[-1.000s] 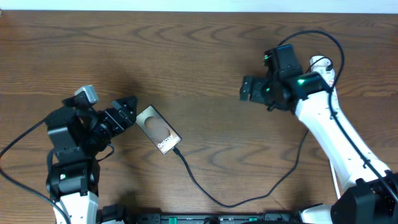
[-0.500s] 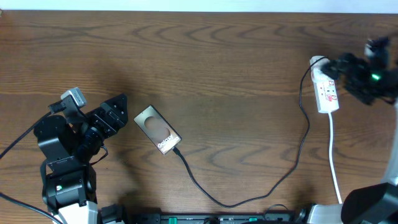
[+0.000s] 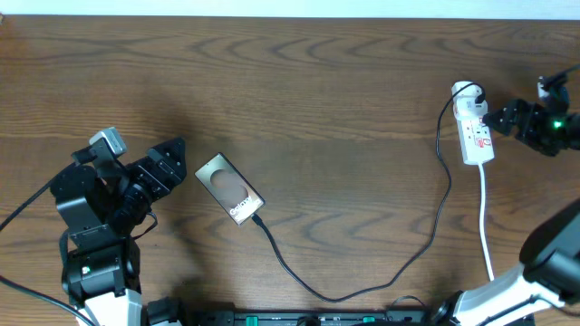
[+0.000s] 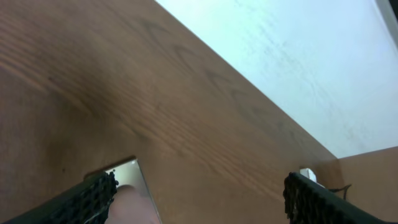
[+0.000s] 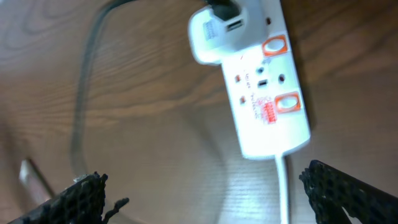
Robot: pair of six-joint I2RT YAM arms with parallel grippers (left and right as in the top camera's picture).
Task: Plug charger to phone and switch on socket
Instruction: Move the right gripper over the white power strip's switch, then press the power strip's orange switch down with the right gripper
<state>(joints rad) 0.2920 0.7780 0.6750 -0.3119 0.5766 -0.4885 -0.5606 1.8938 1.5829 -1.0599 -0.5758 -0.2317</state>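
Overhead and wrist views of the switching step. The phone [image 3: 230,188] lies left of centre on the counter [image 3: 317,91], its long axis running from upper left to lower right in the overhead view. Its lettered end points to the lower right, where the tip of the charger [image 3: 340,297] meets it and appears seated, though the joint is too small to confirm. The cable loops toward the near edge, then climbs to a white adapter [image 5: 211,31] at the far end of the socket [image 3: 475,134]. The socket sits at the right of the counter, its long axis running almost straight away from the robot, with its white cord leaving the near end. The right fingers [image 3: 498,118] hover just beside the socket's right edge, spread fully and holding nothing. The left fingers [image 3: 184,161] rest near the phone's upper-left end, also wide open and empty. The remaining step is judged to be pressing a red switch [image 5: 275,46]. This is best done with one fingertip centred on the rocker beside the adapter, pushing straight down so the light strip does not slide or tug the cable.
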